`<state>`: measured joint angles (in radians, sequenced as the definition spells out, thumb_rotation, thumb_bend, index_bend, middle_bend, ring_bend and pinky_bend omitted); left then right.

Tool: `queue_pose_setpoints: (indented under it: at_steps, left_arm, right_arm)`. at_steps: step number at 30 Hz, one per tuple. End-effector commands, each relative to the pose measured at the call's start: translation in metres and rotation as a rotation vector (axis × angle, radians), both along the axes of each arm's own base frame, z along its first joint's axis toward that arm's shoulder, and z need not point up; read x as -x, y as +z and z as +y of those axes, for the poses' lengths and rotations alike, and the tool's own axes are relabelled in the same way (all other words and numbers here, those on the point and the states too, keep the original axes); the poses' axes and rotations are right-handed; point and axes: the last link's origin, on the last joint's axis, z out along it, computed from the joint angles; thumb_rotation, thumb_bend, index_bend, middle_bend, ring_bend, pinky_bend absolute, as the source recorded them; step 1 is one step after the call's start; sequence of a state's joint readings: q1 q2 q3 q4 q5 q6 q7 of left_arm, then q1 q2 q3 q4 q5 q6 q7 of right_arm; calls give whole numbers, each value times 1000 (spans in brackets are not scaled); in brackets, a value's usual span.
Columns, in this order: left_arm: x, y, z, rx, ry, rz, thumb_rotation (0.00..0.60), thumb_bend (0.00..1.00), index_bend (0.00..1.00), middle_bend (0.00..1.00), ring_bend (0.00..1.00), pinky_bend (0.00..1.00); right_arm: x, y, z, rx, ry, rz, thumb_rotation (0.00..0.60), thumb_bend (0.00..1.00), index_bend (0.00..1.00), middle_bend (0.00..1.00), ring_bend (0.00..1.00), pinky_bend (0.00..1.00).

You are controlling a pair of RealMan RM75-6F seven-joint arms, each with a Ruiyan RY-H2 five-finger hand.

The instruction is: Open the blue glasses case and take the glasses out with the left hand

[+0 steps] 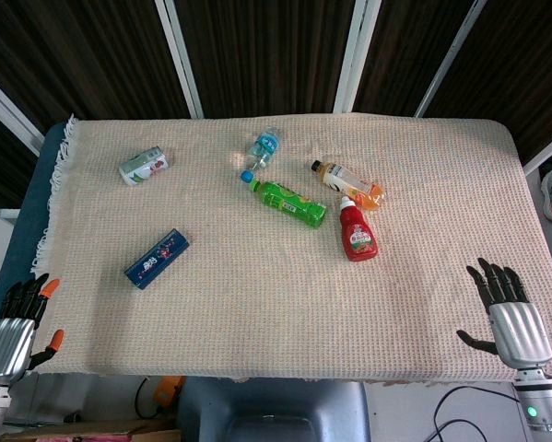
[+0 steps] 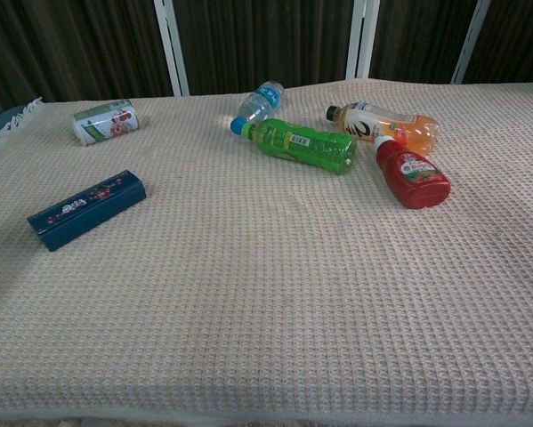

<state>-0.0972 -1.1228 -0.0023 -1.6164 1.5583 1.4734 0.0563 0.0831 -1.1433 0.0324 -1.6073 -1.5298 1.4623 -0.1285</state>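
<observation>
Hands flank the near table edge: left hand (image 1: pixel 13 324), fingers spread and holding nothing, sits off the woven cloth's (image 1: pixel 257 322) corner; right hand (image 1: pixel 508 308) likewise splayed and unladen, lower arm cut off by frame. Blue glasses case (image 1: pixel 158 258), slim rectangular box, lid closed, lies flat ahead and inward of the left fingers, bare cloth between. Farther: tipped can (image 1: pixel 144 167) and four lying bottles, labels unreadable.
</observation>
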Motion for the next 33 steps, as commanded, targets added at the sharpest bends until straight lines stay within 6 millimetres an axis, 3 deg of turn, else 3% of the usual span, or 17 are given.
queue_pose_setpoints:
  at_steps: [1, 8, 10, 13, 21, 26, 33]
  left_arm:
    - [-2, -5, 1, 10, -16, -19, 600, 357, 47, 0, 0, 0]
    - [-9, -20, 12, -8, -66, -120, 600, 345, 39, 0, 0, 0]
    - [-13, -36, 22, -16, -82, -189, 600, 342, 38, 0, 0, 0]
    - [-49, -76, 53, 48, -149, -338, 600, 343, 37, 0, 0, 0]
    - [-87, -127, 93, 107, -151, -272, 600, 343, 15, 0, 0, 0]
    - [-89, -153, 121, 100, -87, -216, 600, 343, 4, 0, 0, 0]
    - [-80, -173, 135, 112, -22, -152, 600, 344, 2, 0, 0, 0]
  right_arm:
    - [0, 0, 0, 0, 2, 7, 600, 153, 0, 0, 0, 0]
    - [1, -1, 0, -16, -2, 5, 600, 153, 0, 0, 0, 0]
    - [0, -2, 1, -22, 2, 4, 600, 152, 0, 0, 0, 0]
    - [-1, -2, -1, -31, 5, -4, 600, 153, 0, 0, 0, 0]
    - [-2, -5, -4, -57, 6, -7, 600, 153, 0, 0, 0, 0]
    - [-2, -4, -3, -67, 10, -14, 600, 153, 0, 0, 0, 0]
    - [0, -2, -4, -69, 7, -22, 600, 153, 0, 0, 0, 0]
